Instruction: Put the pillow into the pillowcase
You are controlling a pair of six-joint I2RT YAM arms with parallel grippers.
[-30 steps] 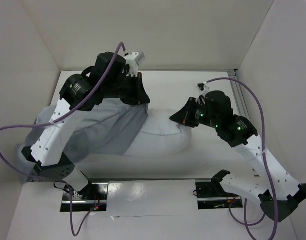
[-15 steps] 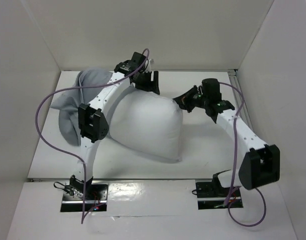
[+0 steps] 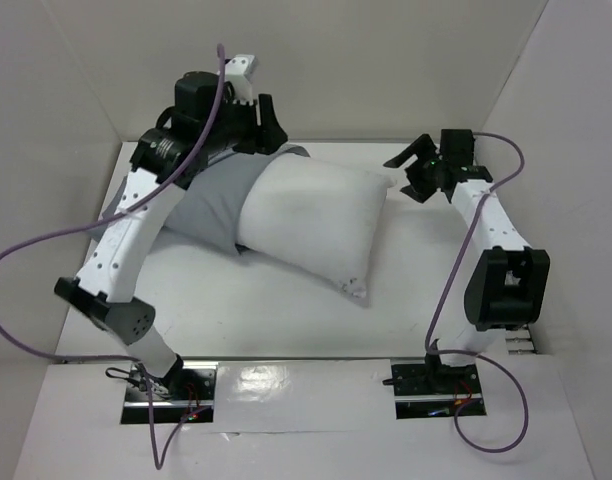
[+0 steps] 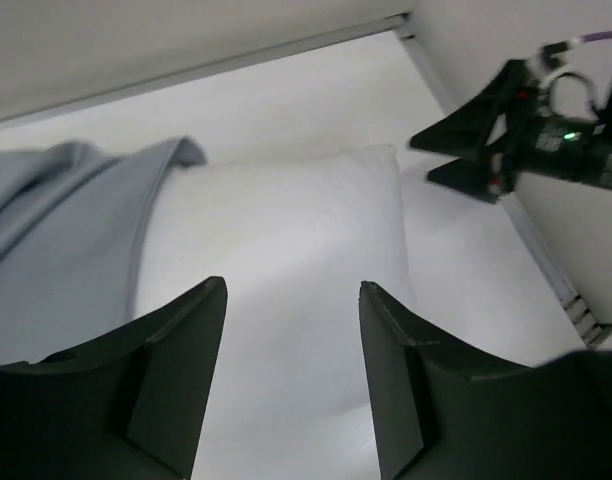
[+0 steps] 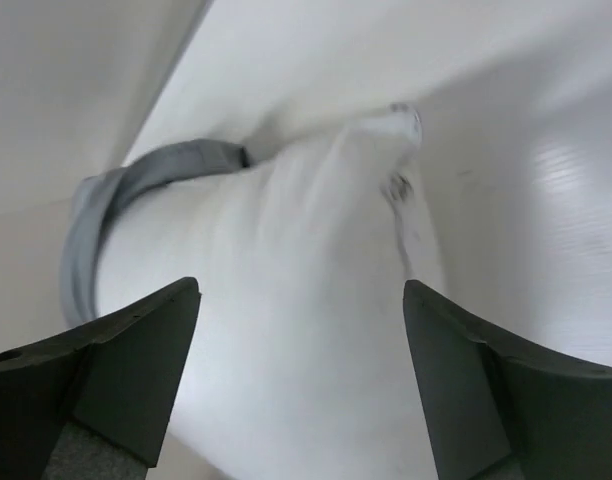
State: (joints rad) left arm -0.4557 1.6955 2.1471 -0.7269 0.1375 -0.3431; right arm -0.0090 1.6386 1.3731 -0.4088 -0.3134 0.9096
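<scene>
The white pillow (image 3: 316,225) lies slanted across the middle of the table. The grey pillowcase (image 3: 196,195) lies to its left, and its edge wraps round the pillow's left end. My left gripper (image 3: 274,130) hangs open above the pillow's far left corner with nothing between its fingers. The left wrist view looks down on the pillow (image 4: 286,230) and the pillowcase (image 4: 66,230) through that open gripper (image 4: 291,285). My right gripper (image 3: 401,175) stands open just off the pillow's far right corner, holding nothing. In the right wrist view the pillow (image 5: 286,330) fills the gap of the open gripper (image 5: 301,288), with the pillowcase (image 5: 136,180) ringing its far end.
White walls close in the table at the back, left and right. A metal rail (image 3: 481,175) runs along the right edge. Purple cables loop off both arms. The arm bases (image 3: 171,385) sit at the near edge.
Both grippers have gone from shut to open and hold nothing. The pillow has shifted back and to the right, and the pillowcase, bunched at the far left before, now covers its left end.
</scene>
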